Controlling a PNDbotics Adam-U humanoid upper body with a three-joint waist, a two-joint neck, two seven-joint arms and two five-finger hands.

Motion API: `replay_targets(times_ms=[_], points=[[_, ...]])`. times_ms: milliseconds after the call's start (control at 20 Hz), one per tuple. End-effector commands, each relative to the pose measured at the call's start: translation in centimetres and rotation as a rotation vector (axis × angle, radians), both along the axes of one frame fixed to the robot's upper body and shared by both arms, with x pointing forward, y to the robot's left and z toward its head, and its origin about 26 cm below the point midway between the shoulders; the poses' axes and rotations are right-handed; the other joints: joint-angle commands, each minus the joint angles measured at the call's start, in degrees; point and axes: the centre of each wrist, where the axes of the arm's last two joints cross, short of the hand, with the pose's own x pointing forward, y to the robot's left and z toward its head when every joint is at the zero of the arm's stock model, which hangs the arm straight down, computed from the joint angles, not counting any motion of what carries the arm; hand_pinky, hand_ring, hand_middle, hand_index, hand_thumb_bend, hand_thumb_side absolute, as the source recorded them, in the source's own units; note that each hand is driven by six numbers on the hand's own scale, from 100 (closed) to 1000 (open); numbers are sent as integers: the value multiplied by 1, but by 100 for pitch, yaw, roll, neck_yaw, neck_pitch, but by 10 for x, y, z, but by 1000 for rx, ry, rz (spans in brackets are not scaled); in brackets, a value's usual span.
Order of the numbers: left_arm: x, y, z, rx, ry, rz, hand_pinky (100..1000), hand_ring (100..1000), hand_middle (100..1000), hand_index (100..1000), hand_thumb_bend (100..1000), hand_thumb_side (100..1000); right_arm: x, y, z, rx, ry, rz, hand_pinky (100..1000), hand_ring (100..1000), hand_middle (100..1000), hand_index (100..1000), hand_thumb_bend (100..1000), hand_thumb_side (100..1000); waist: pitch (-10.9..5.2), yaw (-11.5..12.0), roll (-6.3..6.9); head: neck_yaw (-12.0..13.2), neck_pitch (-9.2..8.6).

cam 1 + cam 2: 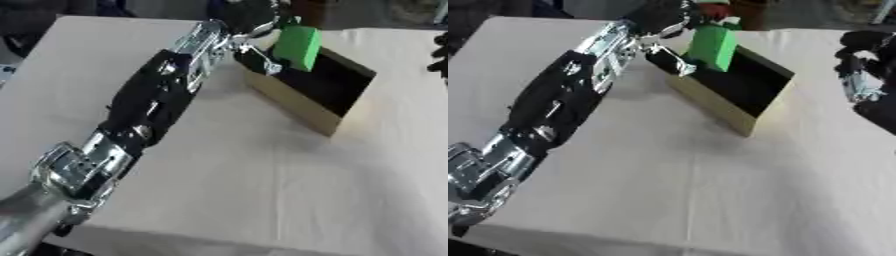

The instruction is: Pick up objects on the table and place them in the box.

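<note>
While the left hand (667, 17) seemingly clasps the green block (713, 46) over the box (710, 102), its fingers blur together.

Left robot hand (254, 20) with green block (297, 46) blocks the box (302, 107) opening; surface (262, 185) in front of box unobstructed.

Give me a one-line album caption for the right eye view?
The robot's left hand holds a green block over the open wooden box; its right hand waits at the table's right edge.
</note>
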Motion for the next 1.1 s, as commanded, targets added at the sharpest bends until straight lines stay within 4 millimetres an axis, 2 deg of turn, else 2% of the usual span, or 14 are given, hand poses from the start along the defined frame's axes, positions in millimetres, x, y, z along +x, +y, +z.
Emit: replay_targets(times_ms=[50, 400, 450, 500, 700, 900, 950, 1100], points=[[0, -1, 7, 9, -52, 9, 724, 654, 628, 826, 352, 381, 0, 1, 14, -1, -41, 12, 634, 858, 588, 789, 100, 395, -80, -15, -12, 7, 12], [1, 1, -2, 62, -75, 61, 748, 697, 705, 909, 425, 453, 1, 2, 15, -2, -42, 15, 634, 859, 588, 789, 100, 393, -49, -54, -18, -8, -18], [1, 1, -3, 68, -82, 68, 761, 724, 745, 929, 492, 523, 1, 2, 15, -2, -42, 14, 634, 859, 588, 789, 100, 393, -45, -56, -19, -10, -19], [1, 2, -3, 73, -89, 74, 769, 735, 760, 935, 505, 538, 1, 2, 15, -3, -43, 14, 634, 859, 588, 789, 100, 393, -41, -55, -20, -13, -18], [0, 3, -1, 67, -117, 82, 774, 744, 771, 937, 511, 551, 1, 1, 15, -5, -43, 12, 634, 860, 588, 790, 100, 392, -31, -37, -17, -26, -13], [-6, 12, 26, -26, -183, 56, 757, 715, 736, 918, 406, 492, 1, -2, 15, -5, -42, 3, 634, 860, 588, 790, 100, 393, -34, 45, -10, -58, -15], [-9, 14, 35, -65, -196, 47, 747, 698, 713, 906, 329, 456, 1, -3, 14, -4, -41, -1, 634, 860, 588, 790, 100, 394, -37, 76, -10, -69, -17], [-24, 23, 59, -187, -216, -1, 738, 681, 687, 890, 232, 443, 1, -7, 13, -2, -37, -17, 634, 860, 588, 790, 100, 395, -49, 205, -13, -128, -15]])
